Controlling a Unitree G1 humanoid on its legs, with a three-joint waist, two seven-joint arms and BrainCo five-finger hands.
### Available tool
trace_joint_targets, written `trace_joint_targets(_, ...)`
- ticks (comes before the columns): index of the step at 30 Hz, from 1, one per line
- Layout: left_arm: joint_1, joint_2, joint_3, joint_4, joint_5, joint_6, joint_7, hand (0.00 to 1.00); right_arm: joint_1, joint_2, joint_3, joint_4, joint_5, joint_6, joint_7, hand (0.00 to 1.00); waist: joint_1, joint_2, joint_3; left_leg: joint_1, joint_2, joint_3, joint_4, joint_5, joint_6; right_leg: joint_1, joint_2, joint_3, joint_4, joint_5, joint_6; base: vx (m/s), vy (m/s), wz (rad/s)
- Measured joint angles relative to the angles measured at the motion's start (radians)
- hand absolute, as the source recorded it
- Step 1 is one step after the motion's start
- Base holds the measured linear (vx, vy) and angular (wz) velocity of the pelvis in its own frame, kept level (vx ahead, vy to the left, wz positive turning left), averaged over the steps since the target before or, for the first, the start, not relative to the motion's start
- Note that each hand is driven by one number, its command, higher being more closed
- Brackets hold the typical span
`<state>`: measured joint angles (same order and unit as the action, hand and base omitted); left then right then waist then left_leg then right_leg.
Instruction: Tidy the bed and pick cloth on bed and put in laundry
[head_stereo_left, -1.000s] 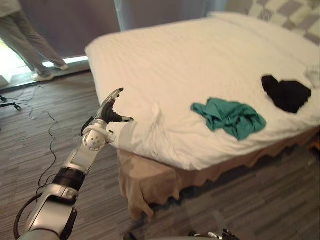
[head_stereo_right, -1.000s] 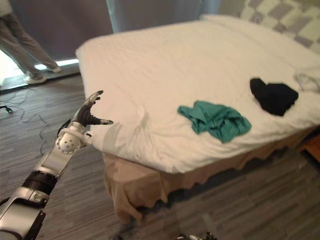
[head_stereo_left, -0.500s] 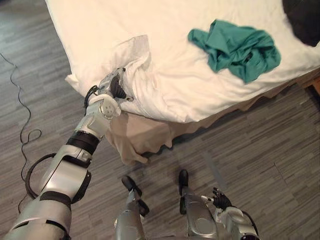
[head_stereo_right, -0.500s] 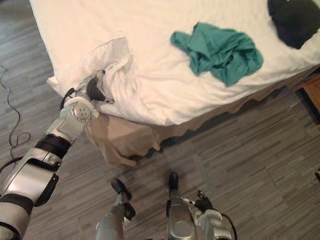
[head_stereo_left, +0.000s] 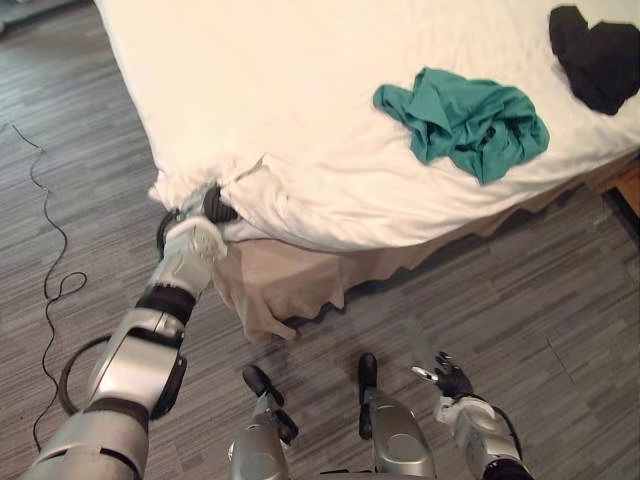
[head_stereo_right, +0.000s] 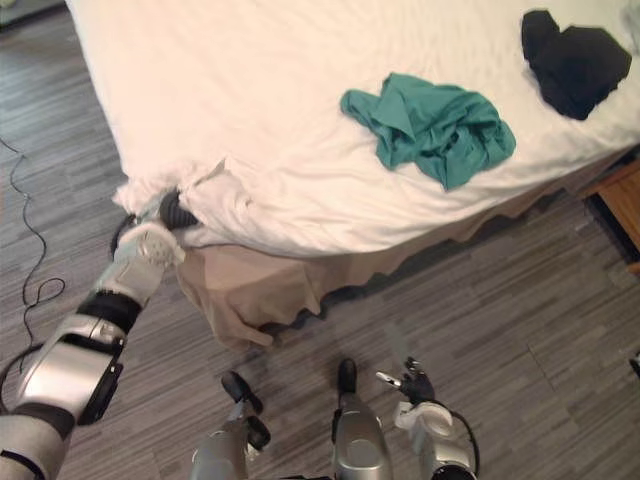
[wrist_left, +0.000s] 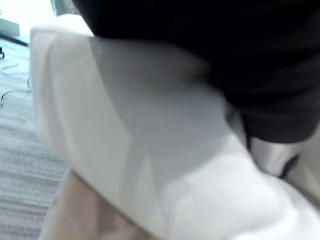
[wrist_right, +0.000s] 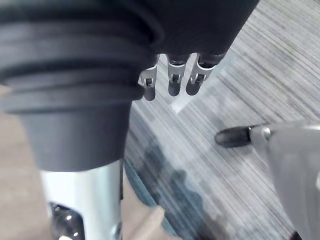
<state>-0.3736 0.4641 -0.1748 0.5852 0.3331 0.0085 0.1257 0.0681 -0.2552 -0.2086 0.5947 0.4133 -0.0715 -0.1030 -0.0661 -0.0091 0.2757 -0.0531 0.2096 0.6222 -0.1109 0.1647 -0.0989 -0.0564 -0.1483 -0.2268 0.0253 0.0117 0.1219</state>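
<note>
You see the left hand (head_stereo_left: 212, 207) at middle left, sunk in the bunched corner of the white sheet (head_stereo_left: 300, 190) (whether it grasps the sheet, I cannot tell). The right hand (head_stereo_left: 447, 380) hangs at lower right over the floor (head_stereo_left: 560, 300), fingers relaxed and holding nothing. The green cloth (head_stereo_left: 465, 120) and the black cloth (head_stereo_left: 598, 62) lie apart on the bed (head_stereo_left: 300, 70), upper right.

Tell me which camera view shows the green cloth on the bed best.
The right eye view: the green cloth lies whole and crumpled near the picture's middle, on the white sheet. The left eye view shows it whole too, nearer the edge. The wrist views face sheet and floor.
</note>
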Motion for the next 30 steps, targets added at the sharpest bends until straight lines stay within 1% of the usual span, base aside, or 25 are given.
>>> trace_joint_targets(1, 0.114, -0.034, 0.019, -0.057, -0.010, -0.011, 0.000, 0.00, 0.020, -0.009, -0.043, -0.064, -0.002, 0.001, -0.029, 0.00, 0.008, -0.003, -0.010, 0.032, -0.006, -0.009, 0.000, 0.000, -0.004, 0.040, -0.006, -0.017, 0.001, -0.012, 0.009, 0.17, 0.003, 0.28)
trace_joint_targets(3, 0.267, -0.081, 0.058, -0.092, -0.034, -0.022, 0.004, 0.00, 0.045, -0.018, -0.098, -0.131, -0.015, 0.002, -0.071, 0.00, 0.018, -0.005, -0.056, 0.055, -0.014, -0.031, 0.000, -0.011, -0.013, 0.076, -0.009, -0.033, 0.002, -0.038, 0.006, 0.14, -0.017, 0.37)
trace_joint_targets(4, 0.424, -0.117, 0.133, -0.084, -0.058, -0.023, 0.010, 0.00, 0.055, -0.028, -0.153, -0.192, -0.023, 0.004, -0.115, 0.00, 0.026, -0.003, -0.122, 0.057, -0.021, -0.057, 0.000, -0.019, -0.020, 0.093, -0.008, -0.044, 0.002, -0.062, 0.002, 0.15, -0.033, 0.36)
trace_joint_targets(5, 0.461, -0.125, 0.159, -0.068, -0.060, -0.022, 0.018, 0.00, 0.052, -0.030, -0.168, -0.200, -0.025, 0.007, -0.127, 0.00, 0.030, -0.003, -0.136, 0.058, -0.021, -0.060, 0.000, -0.020, -0.021, 0.096, -0.008, -0.049, 0.004, -0.068, 0.002, 0.14, -0.041, 0.36)
trace_joint_targets(6, 0.550, -0.150, 0.228, 0.004, -0.065, -0.014, 0.047, 0.00, 0.038, -0.043, -0.213, -0.223, -0.054, 0.026, -0.165, 0.00, 0.053, 0.001, -0.167, 0.063, -0.019, -0.070, 0.000, -0.023, -0.026, 0.100, -0.006, -0.063, 0.005, -0.079, -0.003, 0.12, -0.046, 0.22)
trace_joint_targets(7, 0.598, -0.173, 0.268, 0.058, -0.069, -0.008, 0.064, 0.00, 0.027, -0.065, -0.224, -0.225, -0.065, 0.040, -0.184, 0.00, 0.068, 0.005, -0.172, 0.073, -0.022, -0.087, 0.000, -0.025, -0.028, 0.118, -0.006, -0.069, 0.004, -0.085, -0.002, 0.07, -0.039, 0.28)
trace_joint_targets(8, 0.631, -0.189, 0.297, 0.107, -0.072, -0.004, 0.089, 0.00, 0.011, -0.079, -0.223, -0.226, -0.070, 0.051, -0.189, 1.00, 0.070, 0.009, -0.174, 0.079, -0.025, -0.096, 0.000, -0.026, -0.029, 0.130, -0.008, -0.077, 0.004, -0.091, -0.001, 0.05, -0.024, 0.26)
trace_joint_targets(9, 0.652, -0.203, 0.317, 0.142, -0.075, -0.001, 0.102, 0.00, -0.002, -0.085, -0.222, -0.229, -0.076, 0.057, -0.191, 1.00, 0.073, 0.011, -0.178, 0.081, -0.026, -0.106, 0.000, -0.028, -0.029, 0.136, -0.009, -0.081, 0.005, -0.094, 0.000, 0.02, -0.007, 0.25)
trace_joint_targets(11, 0.706, -0.255, 0.374, 0.255, -0.125, 0.009, 0.142, 0.00, -0.065, -0.093, -0.212, -0.253, -0.105, 0.075, -0.183, 1.00, 0.082, 0.015, -0.186, 0.087, -0.030, -0.119, 0.000, -0.034, -0.029, 0.149, -0.012, -0.093, 0.004, -0.103, 0.000, 0.01, -0.003, 0.16)
trace_joint_targets(12, 0.713, -0.268, 0.384, 0.281, -0.139, 0.011, 0.150, 0.00, -0.077, -0.094, -0.204, -0.270, -0.115, 0.077, -0.176, 1.00, 0.084, 0.015, -0.187, 0.087, -0.031, -0.123, 0.000, -0.034, -0.029, 0.149, -0.013, -0.095, 0.004, -0.105, 0.001, 0.00, -0.001, 0.13)
trace_joint_targets(13, 0.725, -0.296, 0.407, 0.342, -0.165, 0.018, 0.162, 0.00, -0.100, -0.107, -0.159, -0.312, -0.143, 0.080, -0.155, 1.00, 0.087, 0.013, -0.190, 0.083, -0.033, -0.137, 0.000, -0.036, -0.029, 0.149, -0.014, -0.101, 0.004, -0.111, 0.000, 0.01, -0.001, 0.12)
trace_joint_targets(14, 0.731, -0.304, 0.417, 0.364, -0.180, 0.022, 0.164, 0.00, -0.110, -0.113, -0.136, -0.326, -0.153, 0.080, -0.142, 1.00, 0.090, 0.008, -0.194, 0.078, -0.034, -0.142, 0.000, -0.036, -0.028, 0.147, -0.014, -0.104, 0.004, -0.113, -0.001, 0.02, -0.004, 0.19)
trace_joint_targets(15, 0.738, -0.314, 0.437, 0.395, -0.210, 0.038, 0.165, 0.00, -0.130, -0.126, -0.088, -0.357, -0.181, 0.080, -0.106, 1.00, 0.092, 0.005, -0.209, 0.066, -0.036, -0.153, 0.000, -0.039, -0.025, 0.142, -0.015, -0.112, 0.004, -0.116, -0.002, 0.03, -0.005, 0.15)
trace_joint_targets(16, 0.740, -0.318, 0.450, 0.403, -0.222, 0.046, 0.166, 0.00, -0.144, -0.135, -0.057, -0.370, -0.183, 0.080, -0.084, 1.00, 0.092, 0.000, -0.212, 0.062, -0.037, -0.159, 0.000, -0.039, -0.024, 0.140, -0.015, -0.115, 0.004, -0.116, -0.001, 0.05, -0.005, 0.20)
trace_joint_targets(17, 0.740, -0.320, 0.471, 0.410, -0.235, 0.056, 0.167, 0.00, -0.175, -0.151, -0.004, -0.392, -0.191, 0.080, -0.044, 1.00, 0.092, -0.010, -0.220, 0.053, -0.039, -0.169, 0.000, -0.040, -0.024, 0.137, -0.017, -0.123, 0.004, -0.117, 0.002, 0.06, -0.002, 0.14)
trace_joint_targets(18, 0.739, -0.319, 0.494, 0.410, -0.241, 0.068, 0.169, 0.00, -0.220, -0.163, 0.046, -0.395, -0.213, 0.079, 0.013, 1.00, 0.093, -0.018, -0.222, 0.052, -0.042, -0.173, 0.000, -0.040, -0.024, 0.137, -0.018, -0.123, 0.005, -0.117, 0.004, 0.06, 0.002, 0.10)
trace_joint_targets(20, 0.736, -0.318, 0.518, 0.410, -0.253, 0.070, 0.170, 0.00, -0.275, -0.183, 0.117, -0.405, -0.217, 0.079, 0.077, 1.00, 0.101, -0.027, -0.228, 0.052, -0.049, -0.177, 0.001, -0.040, -0.024, 0.138, -0.024, -0.124, 0.006, -0.117, 0.005, 0.06, 0.011, 0.05)
trace_joint_targets(21, 0.733, -0.318, 0.535, 0.410, -0.256, 0.069, 0.170, 0.00, -0.322, -0.187, 0.166, -0.414, -0.216, 0.079, 0.131, 1.00, 0.104, -0.030, -0.229, 0.052, -0.056, -0.184, 0.005, -0.041, -0.023, 0.143, -0.028, -0.126, 0.006, -0.114, 0.008, 0.10, 0.024, 0.10)
trace_joint_targets(23, 0.715, -0.318, 0.551, 0.408, -0.256, 0.064, 0.174, 0.00, -0.421, -0.187, 0.269, -0.411, -0.204, 0.079, 0.212, 1.00, 0.108, -0.032, -0.230, 0.052, -0.067, -0.204, 0.006, -0.041, -0.022, 0.147, -0.038, -0.129, 0.006, -0.114, 0.009, 0.10, 0.025, 0.11)
trace_joint_targets(24, 0.702, -0.317, 0.551, 0.407, -0.256, 0.055, 0.176, 0.00, -0.463, -0.184, 0.315, -0.399, -0.176, 0.079, 0.253, 1.00, 0.116, -0.031, -0.230, 0.052, -0.070, -0.216, 0.006, -0.041, -0.022, 0.149, -0.040, -0.133, 0.006, -0.114, 0.009, 0.06, 0.013, 0.09)
trace_joint_targets(25, 0.695, -0.316, 0.551, 0.405, -0.256, 0.048, 0.176, 0.00, -0.480, -0.182, 0.335, -0.391, -0.167, 0.079, 0.270, 1.00, 0.120, -0.031, -0.229, 0.052, -0.071, -0.224, 0.006, -0.041, -0.022, 0.152, -0.041, -0.137, 0.006, -0.114, 0.009, 0.05, -0.002, 0.22)
trace_joint_targets(26, 0.676, -0.316, 0.548, 0.398, -0.256, 0.030, 0.176, 0.00, -0.519, -0.174, 0.390, -0.364, -0.134, 0.080, 0.314, 1.00, 0.126, -0.032, -0.226, 0.053, -0.072, -0.240, 0.006, -0.041, -0.022, 0.164, -0.040, -0.150, 0.005, -0.114, 0.009, 0.03, -0.009, 0.23)
trace_joint_targets(27, 0.669, -0.317, 0.547, 0.396, -0.256, 0.023, 0.176, 0.00, -0.531, -0.172, 0.409, -0.357, -0.128, 0.080, 0.328, 1.00, 0.129, -0.033, -0.223, 0.053, -0.072, -0.246, 0.006, -0.041, -0.022, 0.167, -0.040, -0.152, 0.005, -0.114, 0.009, 0.02, -0.014, 0.27)
trace_joint_targets(28, 0.657, -0.319, 0.539, 0.392, -0.256, 0.011, 0.176, 0.00, -0.561, -0.150, 0.444, -0.334, -0.127, 0.082, 0.354, 1.00, 0.132, -0.033, -0.216, 0.053, -0.071, -0.254, 0.006, -0.040, -0.022, 0.172, -0.038, -0.161, 0.005, -0.114, 0.009, 0.00, -0.013, 0.13)
trace_joint_targets(30, 0.645, -0.320, 0.499, 0.386, -0.253, -0.008, 0.176, 0.00, -0.601, -0.099, 0.499, -0.316, -0.115, 0.091, 0.381, 1.00, 0.138, -0.029, -0.193, 0.049, -0.071, -0.264, 0.006, -0.036, -0.020, 0.174, -0.038, -0.174, 0.005, -0.114, 0.009, -0.03, -0.013, 0.14)
